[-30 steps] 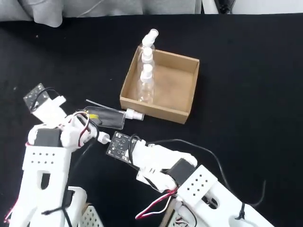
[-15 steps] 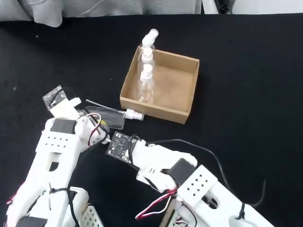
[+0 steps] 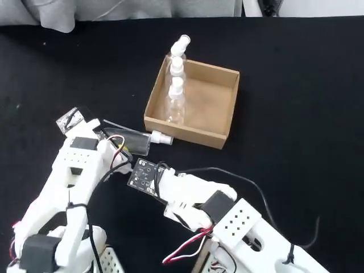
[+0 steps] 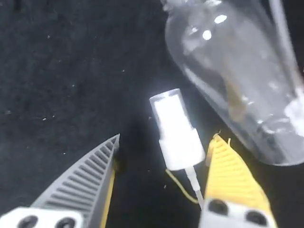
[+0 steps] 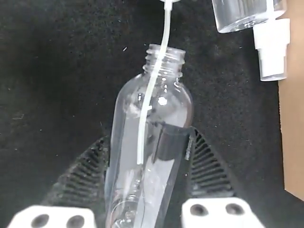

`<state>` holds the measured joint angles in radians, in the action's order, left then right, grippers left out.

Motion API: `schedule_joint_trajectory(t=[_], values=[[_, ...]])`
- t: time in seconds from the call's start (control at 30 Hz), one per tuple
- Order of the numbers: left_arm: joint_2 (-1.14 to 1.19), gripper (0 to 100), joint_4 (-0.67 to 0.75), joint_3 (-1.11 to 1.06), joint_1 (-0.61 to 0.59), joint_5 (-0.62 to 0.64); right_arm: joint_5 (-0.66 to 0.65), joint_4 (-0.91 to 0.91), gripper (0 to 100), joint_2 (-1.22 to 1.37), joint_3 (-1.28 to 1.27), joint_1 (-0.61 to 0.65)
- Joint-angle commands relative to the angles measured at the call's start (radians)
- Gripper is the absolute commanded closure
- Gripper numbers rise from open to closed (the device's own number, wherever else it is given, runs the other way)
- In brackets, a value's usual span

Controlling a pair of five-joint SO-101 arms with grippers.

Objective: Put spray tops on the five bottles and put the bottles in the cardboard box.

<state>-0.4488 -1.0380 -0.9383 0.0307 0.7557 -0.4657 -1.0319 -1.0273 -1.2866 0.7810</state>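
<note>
A clear open-necked bottle [image 5: 156, 102] sits between the fingers of my right gripper [image 5: 148, 137], which is shut on its body. A thin dip tube [image 5: 159, 52] runs into its neck. The white spray top [image 4: 175, 135] on that tube lies on the black table between the spread fingers of my open left gripper [image 4: 166, 140]; the yellow finger [image 4: 228, 175] is right beside it. In the high view both grippers meet near the left gripper [image 3: 122, 155]. An uncapped bottle [image 3: 133, 141] lies by the cardboard box [image 3: 219, 136], which holds three capped bottles [image 3: 175, 105].
The box stands mid-table, with one capped bottle [image 3: 182, 44] leaning over its far corner. The lying uncapped bottle [image 4: 232, 66] is close beside the left gripper. Grey cloth [image 3: 85, 8] lines the far edge. Open black table lies to the right.
The left arm has lowered its gripper around the spray top. The right arm and its bottle have stayed put.
</note>
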Motion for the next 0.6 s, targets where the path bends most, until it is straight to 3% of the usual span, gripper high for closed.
schedule_joint_trajectory(t=[0.0, 0.2, 0.57], values=[[0.046, 76, 0.012, 0.035, 0.010, 0.011, -0.012, 0.018, 91.7, -0.018, 0.005, 0.023], [0.121, 97, 0.086, 0.047, 0.008, 0.008, -0.012, 0.018, 91.7, -0.018, 0.005, 0.023], [0.149, 96, 0.104, 0.059, -0.059, 0.008, -0.012, 0.017, 91.7, -0.018, 0.005, 0.021]])
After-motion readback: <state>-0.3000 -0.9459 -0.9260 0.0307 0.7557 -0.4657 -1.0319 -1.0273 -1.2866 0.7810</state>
